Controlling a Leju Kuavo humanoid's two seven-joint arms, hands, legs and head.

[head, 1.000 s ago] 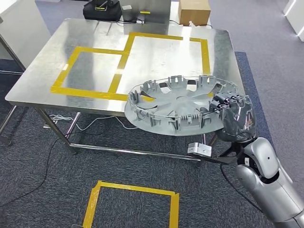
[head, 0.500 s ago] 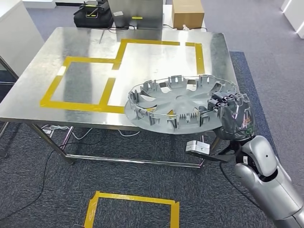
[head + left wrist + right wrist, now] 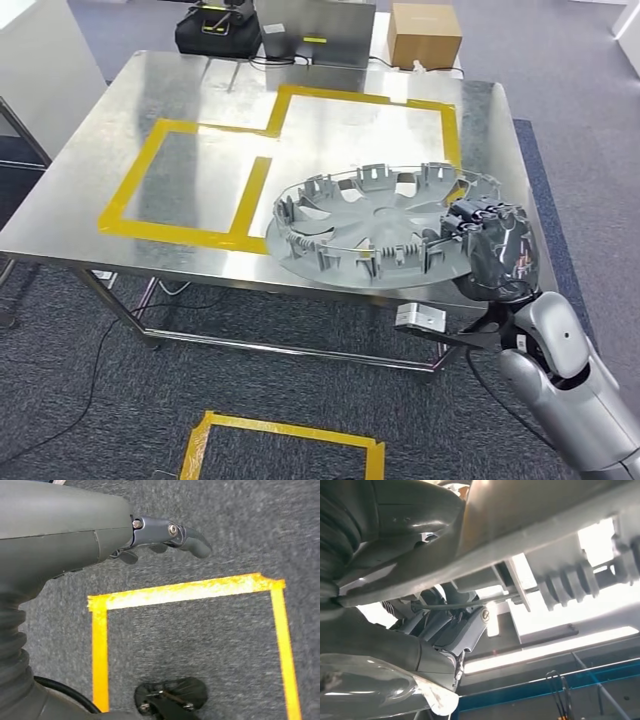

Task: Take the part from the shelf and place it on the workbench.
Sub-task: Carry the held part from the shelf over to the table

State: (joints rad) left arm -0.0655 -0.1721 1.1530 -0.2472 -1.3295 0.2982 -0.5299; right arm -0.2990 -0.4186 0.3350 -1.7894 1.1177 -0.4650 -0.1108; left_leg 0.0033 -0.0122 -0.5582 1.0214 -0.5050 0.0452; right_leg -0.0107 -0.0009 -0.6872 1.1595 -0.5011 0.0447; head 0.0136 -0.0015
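The right hand [image 3: 494, 245] grips the part [image 3: 377, 225], a big grey wheel cover, by its rim on the robot's right side, dark fingers [image 3: 472, 215] hooked over the edge. The cover is carried hollow side up, its ring of clips and a thin wire hoop showing inside the dish; nothing else lies in it. It hangs roughly level over the near right portion of the steel counter [image 3: 98, 200], its near edge reaching out past the counter's front edge. Whether it touches the metal I cannot tell from here.

On the counter top, yellow tape [image 3: 185, 180] marks two adjoining rectangles; the cover overlaps the near edge of the larger, right-hand one. Beyond the far edge of the counter there are a cardboard box [image 3: 424, 32], a grey case [image 3: 317, 25] and a black bag [image 3: 215, 28].

The left hand [image 3: 162, 532] hangs low over the grey carpet [image 3: 226, 520], its fingers held loosely apart with nothing in them. Below it a square of yellow floor tape [image 3: 181, 590] is stuck to the carpet.

From under the cover, the right wrist view shows the fingers [image 3: 448, 625] curled against the ribbed underside of the rim.
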